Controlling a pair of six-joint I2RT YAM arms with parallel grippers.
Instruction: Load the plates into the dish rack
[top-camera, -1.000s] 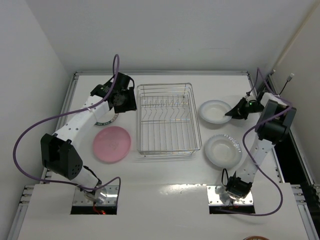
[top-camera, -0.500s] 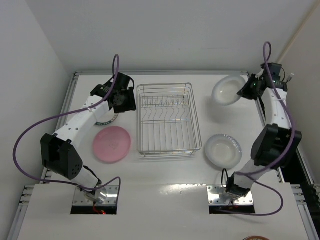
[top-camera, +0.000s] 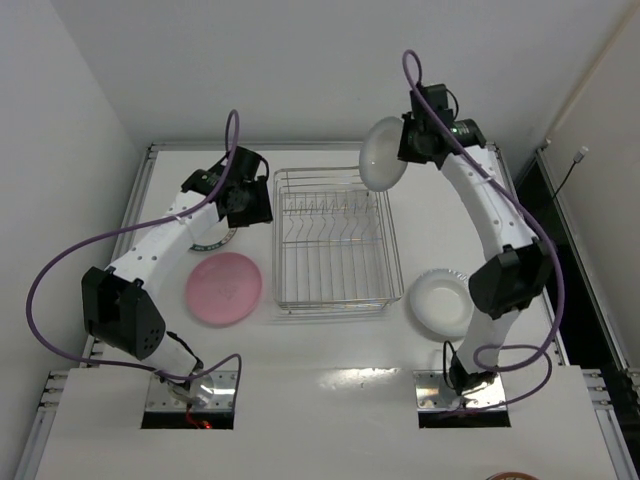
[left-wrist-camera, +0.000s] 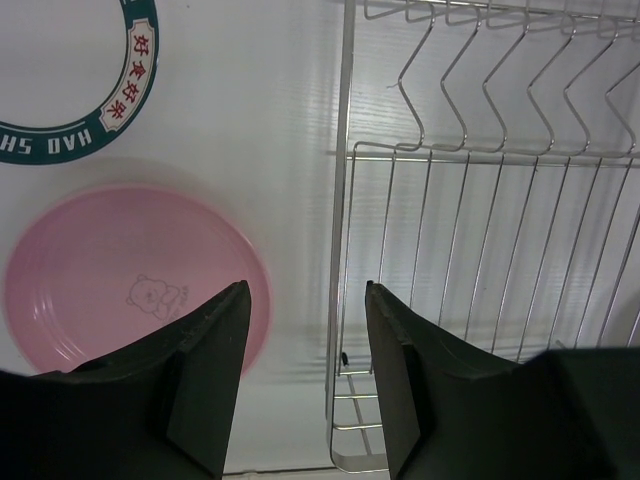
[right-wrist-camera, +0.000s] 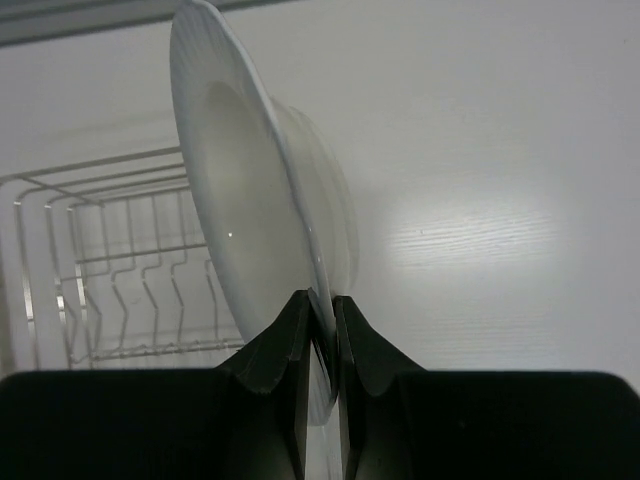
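white plate (right-wrist-camera: 245, 210) | rim between fingers of right gripper (right-wrist-camera: 322, 308) | on edge

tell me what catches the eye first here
The right claw, high in the air, pinches a white plate by its rim, tipped on edge near the far right corner of the dish rack. The rack stands empty mid-table, and a pink plate lies flat to its left.
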